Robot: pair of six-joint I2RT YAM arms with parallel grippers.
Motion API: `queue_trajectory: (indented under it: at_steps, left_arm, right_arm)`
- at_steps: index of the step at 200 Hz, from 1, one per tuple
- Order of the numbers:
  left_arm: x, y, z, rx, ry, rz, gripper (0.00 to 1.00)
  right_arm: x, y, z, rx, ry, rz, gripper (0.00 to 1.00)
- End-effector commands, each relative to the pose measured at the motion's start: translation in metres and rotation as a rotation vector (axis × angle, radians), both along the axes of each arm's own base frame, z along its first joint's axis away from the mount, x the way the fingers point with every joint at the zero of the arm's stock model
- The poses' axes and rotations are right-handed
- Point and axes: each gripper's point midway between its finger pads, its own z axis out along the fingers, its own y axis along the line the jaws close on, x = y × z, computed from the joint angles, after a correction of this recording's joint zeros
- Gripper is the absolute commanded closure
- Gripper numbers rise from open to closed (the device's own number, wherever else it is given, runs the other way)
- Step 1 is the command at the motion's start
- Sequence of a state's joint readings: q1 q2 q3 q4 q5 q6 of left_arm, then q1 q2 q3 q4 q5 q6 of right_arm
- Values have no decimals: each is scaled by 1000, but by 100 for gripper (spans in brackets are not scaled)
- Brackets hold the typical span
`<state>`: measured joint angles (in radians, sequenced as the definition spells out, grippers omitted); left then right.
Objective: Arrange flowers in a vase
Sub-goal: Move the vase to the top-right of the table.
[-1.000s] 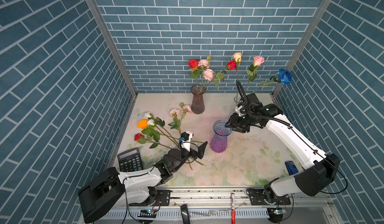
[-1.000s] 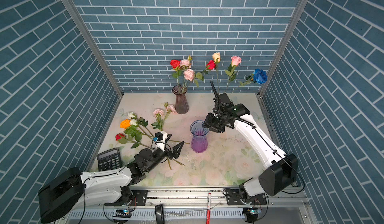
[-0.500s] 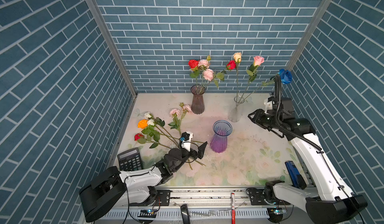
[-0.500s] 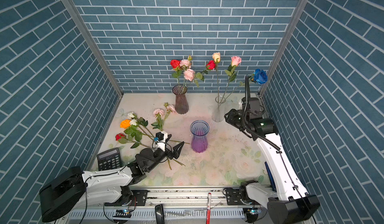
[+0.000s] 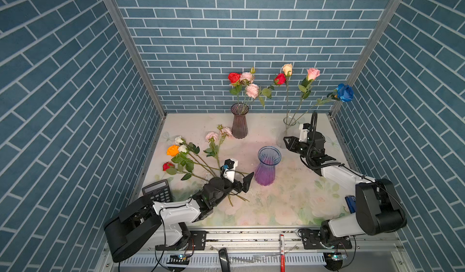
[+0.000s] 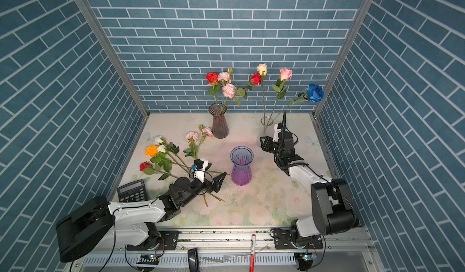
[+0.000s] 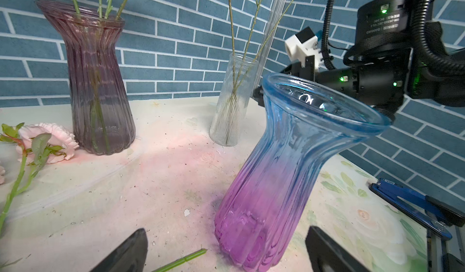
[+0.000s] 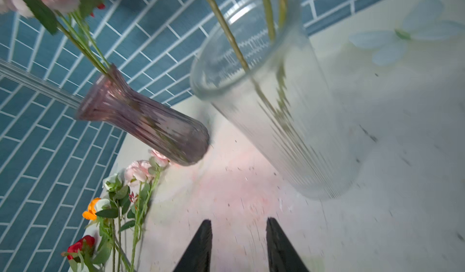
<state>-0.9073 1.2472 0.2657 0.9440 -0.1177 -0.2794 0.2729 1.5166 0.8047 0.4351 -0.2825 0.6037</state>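
left gripper sat wide open just left of purple vase, over loose flowers; right gripper narrow, empty, beside clear vase.

We're seeing left arm and right arm both wearing white link shells over black joints, with bulky black base motors. A black corrugated cable is running along the right one, green LEDs are glowing, and white camera blocks are sitting on the wrists. The right gripper is showing black wedge fingers.

Left gripper gapes wide on a low, outstretched arm; right gripper stands narrowly parted, wrist level.
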Motion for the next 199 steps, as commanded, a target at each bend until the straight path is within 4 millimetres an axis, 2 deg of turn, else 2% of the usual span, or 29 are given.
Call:
queue_trajectory:
  at_steps: [1, 25, 98, 159, 199]
  left_arm:
    - [4, -6, 13, -22, -26, -15, 0]
    - [3, -7, 13, -24, -26, -20, 0]
    - [4, -7, 12, -21, -27, -19, 0]
    - [4, -8, 13, -23, -27, -24, 0]
    - [4, -8, 13, -25, -25, -24, 0]
  right_arm:
    - [22, 25, 36, 61, -141, 105, 65]
    - [35, 34, 38, 118, -129, 119, 67]
    - [65, 25, 21, 78, -117, 22, 67]
    - [64, 3, -7, -96, -55, -61, 67]
    - [58, -1, -20, -148, -28, -55, 67]
